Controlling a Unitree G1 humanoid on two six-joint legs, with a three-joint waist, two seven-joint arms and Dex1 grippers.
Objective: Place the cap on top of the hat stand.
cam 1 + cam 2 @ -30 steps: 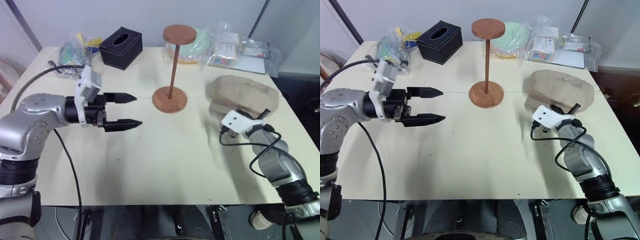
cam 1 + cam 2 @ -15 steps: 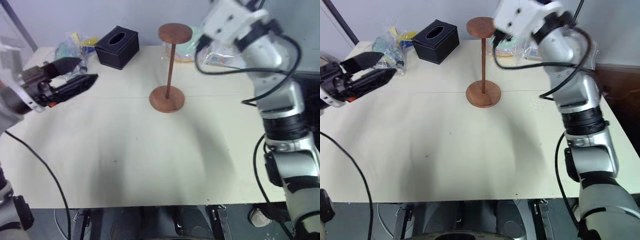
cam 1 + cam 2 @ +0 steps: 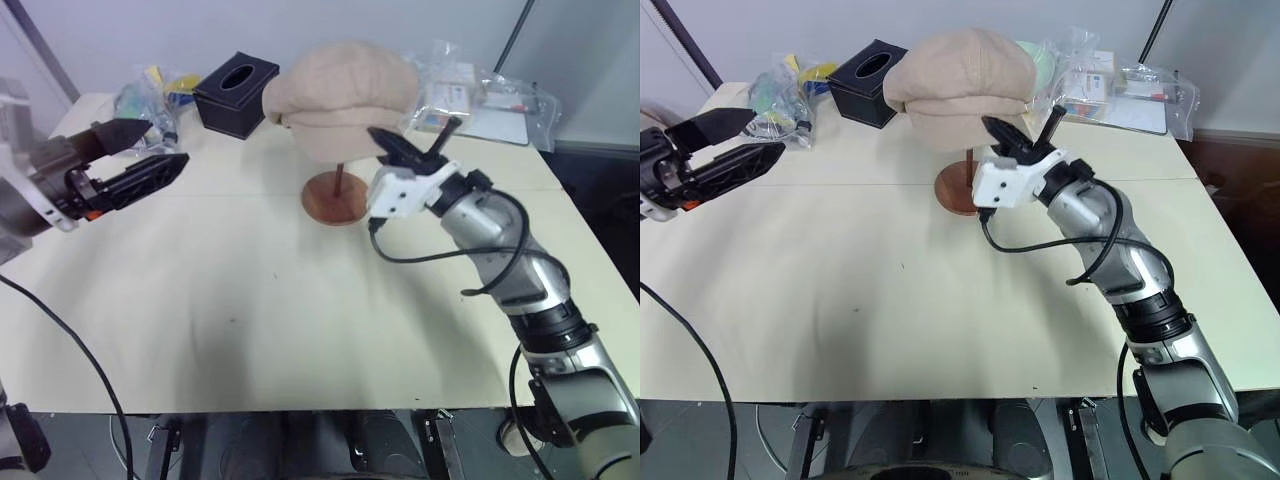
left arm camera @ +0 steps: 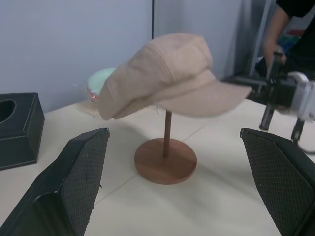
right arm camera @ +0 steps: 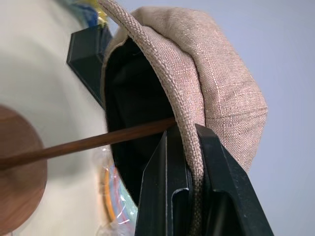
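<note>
Cap [image 3: 340, 95] covers the hat stand's [image 3: 336, 197] top disc; contact with it cannot be judged. Right hand [image 5: 189, 162] pinched shut on cap's edge. Left hand [image 4: 172, 182] spread wide, empty, well apart. Cream tabletop [image 3: 250, 300]; grey wall behind; black tissue box [image 3: 237, 94] at back.

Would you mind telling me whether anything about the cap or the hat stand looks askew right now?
Yes. The cap hangs tilted over the hat stand, brim end higher, rather than level on it. The right gripper is shut on its rim. The stand itself is upright on the table.
</note>
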